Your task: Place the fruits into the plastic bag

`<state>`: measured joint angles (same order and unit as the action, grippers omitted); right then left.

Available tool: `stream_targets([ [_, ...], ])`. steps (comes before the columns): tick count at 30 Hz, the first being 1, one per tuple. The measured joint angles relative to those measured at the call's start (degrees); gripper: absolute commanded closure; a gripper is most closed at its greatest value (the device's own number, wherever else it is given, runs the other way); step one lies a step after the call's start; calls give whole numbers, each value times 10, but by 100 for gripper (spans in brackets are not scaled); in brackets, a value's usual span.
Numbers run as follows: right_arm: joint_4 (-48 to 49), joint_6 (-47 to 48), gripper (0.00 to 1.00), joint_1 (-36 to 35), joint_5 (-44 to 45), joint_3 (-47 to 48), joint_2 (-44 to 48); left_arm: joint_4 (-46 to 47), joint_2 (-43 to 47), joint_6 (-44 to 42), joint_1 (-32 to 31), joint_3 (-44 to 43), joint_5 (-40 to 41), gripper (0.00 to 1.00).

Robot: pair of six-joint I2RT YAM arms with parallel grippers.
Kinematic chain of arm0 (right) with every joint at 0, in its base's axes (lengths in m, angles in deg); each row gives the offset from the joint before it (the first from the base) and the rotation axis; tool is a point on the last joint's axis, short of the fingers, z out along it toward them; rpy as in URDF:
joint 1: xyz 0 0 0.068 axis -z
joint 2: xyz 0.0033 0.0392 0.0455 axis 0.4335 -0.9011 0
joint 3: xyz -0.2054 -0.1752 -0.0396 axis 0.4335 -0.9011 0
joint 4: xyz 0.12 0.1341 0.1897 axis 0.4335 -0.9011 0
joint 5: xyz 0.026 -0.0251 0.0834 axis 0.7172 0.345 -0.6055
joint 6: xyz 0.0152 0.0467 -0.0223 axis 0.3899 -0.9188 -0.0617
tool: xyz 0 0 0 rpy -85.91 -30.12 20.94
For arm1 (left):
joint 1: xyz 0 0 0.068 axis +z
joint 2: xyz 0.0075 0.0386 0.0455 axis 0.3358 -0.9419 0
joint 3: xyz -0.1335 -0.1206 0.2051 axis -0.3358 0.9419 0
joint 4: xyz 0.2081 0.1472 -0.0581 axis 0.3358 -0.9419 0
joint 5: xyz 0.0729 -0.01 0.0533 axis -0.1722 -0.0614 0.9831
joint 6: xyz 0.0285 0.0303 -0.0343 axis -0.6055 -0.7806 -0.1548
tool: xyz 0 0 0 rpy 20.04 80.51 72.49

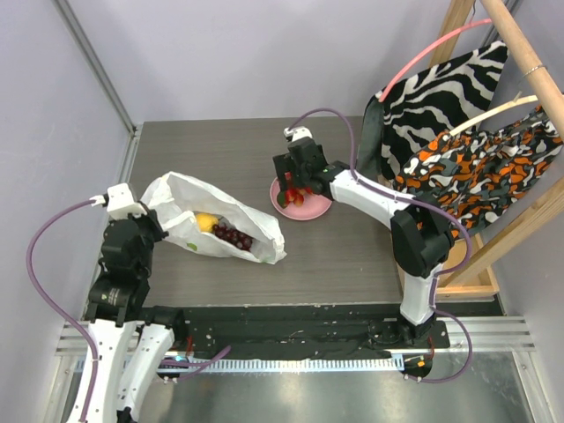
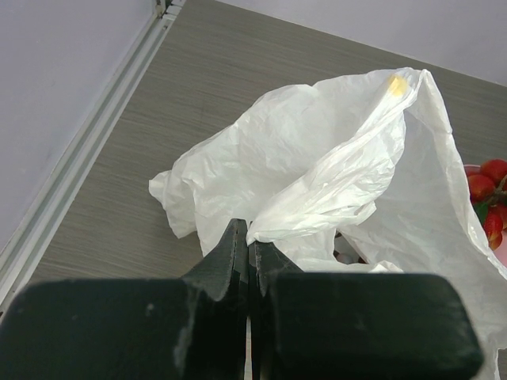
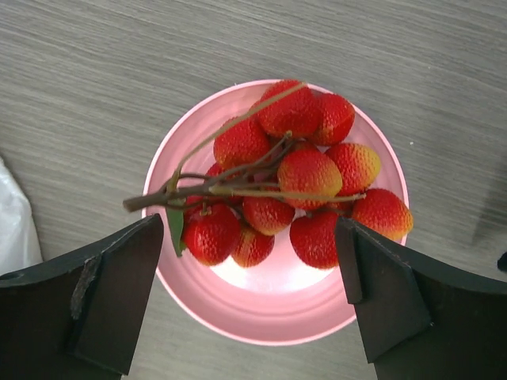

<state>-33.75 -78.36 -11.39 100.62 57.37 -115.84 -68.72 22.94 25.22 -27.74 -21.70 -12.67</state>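
Red bunch (image 3: 285,182) is sitting on the plate (image 3: 261,321); I am hovering my right gripper (image 3: 247,237) spread wide above it, needing to drop and close. My left gripper (image 2: 249,253) is pinching the bag (image 2: 317,158) edge.

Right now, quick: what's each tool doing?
Left tool: shut on the plastic bag.
Right tool: open, over the red fruits, holding nothing.

Pale lilac walls (image 1: 247,53) enclose a grey wood-grain table (image 1: 220,150); a wooden rack (image 1: 529,60) holds patterned cloths (image 1: 441,88).
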Motion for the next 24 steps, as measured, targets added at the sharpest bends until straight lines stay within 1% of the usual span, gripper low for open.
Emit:
stream_targets([
  [3, 1, 9, 2, -1, 7, 16, -19, 0, -2, 0, 0, 0, 0, 100],
  [7, 6, 16, 2, -3, 7, 14, -23, 0, -3, 0, 0, 0, 0, 100],
  [11, 36, 30, 2, -7, 4, 4, -23, 0, -7, 0, 0, 0, 0, 100],
  [16, 43, 59, 5, -28, 10, 16, -36, 0, -13, 0, 0, 0, -1, 100],
  [20, 45, 84, 5, -51, 40, 38, -62, 0, -13, 0, 0, 0, -1, 100],
  [24, 42, 111, 10, -67, 61, 45, -79, 0, -13, 0, 0, 0, -3, 100],
])
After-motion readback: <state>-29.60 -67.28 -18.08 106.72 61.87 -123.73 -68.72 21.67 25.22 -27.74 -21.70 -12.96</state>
